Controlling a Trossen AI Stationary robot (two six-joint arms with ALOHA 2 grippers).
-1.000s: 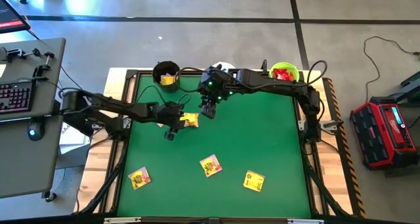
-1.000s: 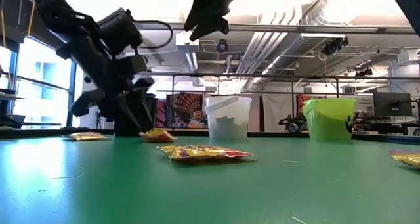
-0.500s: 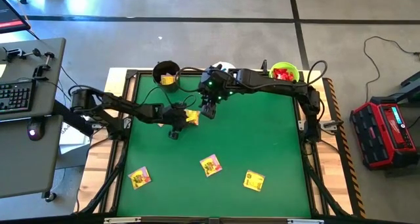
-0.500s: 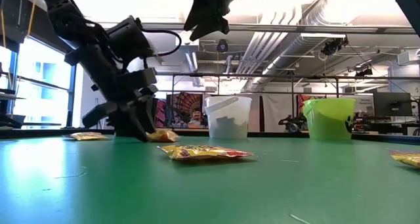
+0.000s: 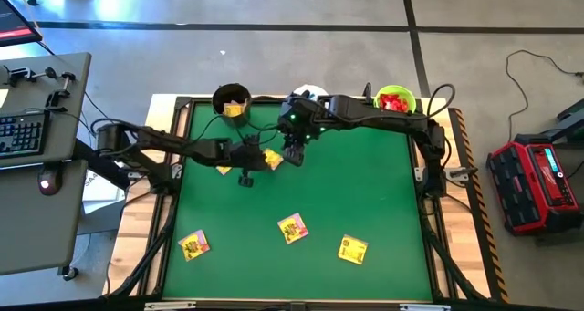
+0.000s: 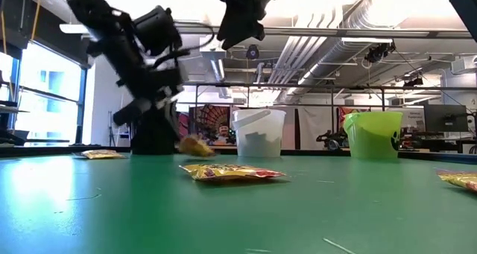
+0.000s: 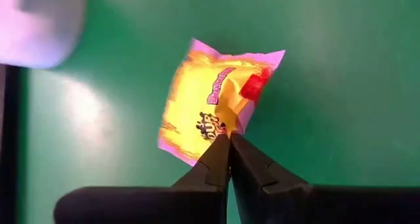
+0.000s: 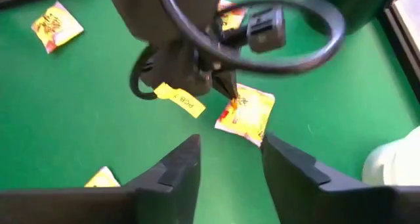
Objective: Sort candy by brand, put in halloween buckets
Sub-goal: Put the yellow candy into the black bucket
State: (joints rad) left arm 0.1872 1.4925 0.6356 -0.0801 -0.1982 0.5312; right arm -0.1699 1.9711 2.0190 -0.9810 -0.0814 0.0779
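My left gripper (image 7: 230, 144) is shut on a yellow candy packet (image 7: 216, 99) with pink edges, left of the mat's middle near the far side (image 5: 271, 159). My right gripper (image 8: 230, 165) hangs open high above the same spot (image 5: 292, 151), touching nothing. Along the far edge stand the black bucket (image 5: 231, 101), the white bucket (image 6: 258, 132), mostly hidden under my right arm in the high view, and the lime green bucket (image 5: 396, 101), which has red packets inside. Three more yellow packets (image 5: 193, 245) (image 5: 292, 228) (image 5: 353, 249) lie flat nearer the front. My left gripper pinches the packet's near edge (image 7: 220, 135) between its two fingertips. The fingers slant down at it from the table's left. The packet (image 6: 195, 146) hangs tilted below the fingers; whether its lower end is clear of the mat, I cannot tell.
The green mat (image 5: 365, 192) has a dark raised frame around it. Open mat lies at the right and centre. A yellow label (image 8: 180, 99) dangles from my left arm's cable. A desk with a keyboard (image 5: 23, 133) stands off the left side.
My left gripper has moved toward the table's right and far edge onto the yellow packet and shut on its edge. The packet has shifted slightly that way, and its held end has come up off the mat.
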